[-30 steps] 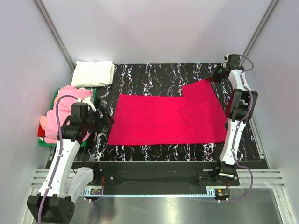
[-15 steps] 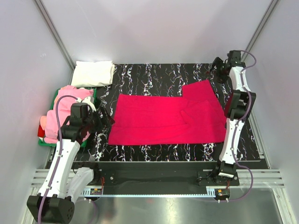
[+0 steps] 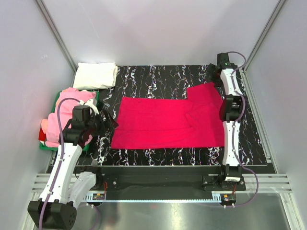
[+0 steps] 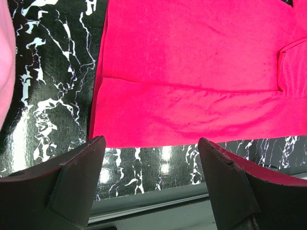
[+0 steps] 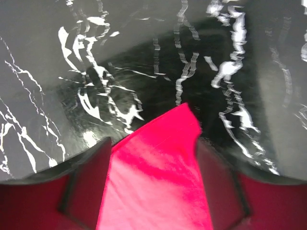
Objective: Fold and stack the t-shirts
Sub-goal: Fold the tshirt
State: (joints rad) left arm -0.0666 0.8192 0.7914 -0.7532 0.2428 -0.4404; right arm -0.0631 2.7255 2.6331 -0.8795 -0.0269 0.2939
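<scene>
A crimson-red t-shirt [image 3: 168,122] lies spread flat in the middle of the black marbled table, one sleeve [image 3: 204,93] reaching toward the far right. My right gripper [image 3: 214,74] is low over the table at that sleeve's far corner. In the right wrist view the gripper [image 5: 152,143] is open, the red corner [image 5: 168,143] lying on the table between its blurred fingers [image 5: 86,182]. My left gripper [image 3: 108,122] stands open at the shirt's left edge; between its fingers [image 4: 76,182] I see the shirt's near hem [image 4: 192,120] and bare table. A folded white t-shirt [image 3: 96,75] rests at the far left.
A green tray [image 3: 88,145] at the left table edge holds a heap of light pink t-shirts [image 3: 72,103], directly behind my left arm. Pink cloth [image 4: 5,62] shows at the left wrist view's left border. Grey walls close in the table on three sides.
My right gripper has opened and come down toward the red sleeve corner, and its arm has shifted slightly leftward. The sleeve lies flat. The left arm has not moved.
</scene>
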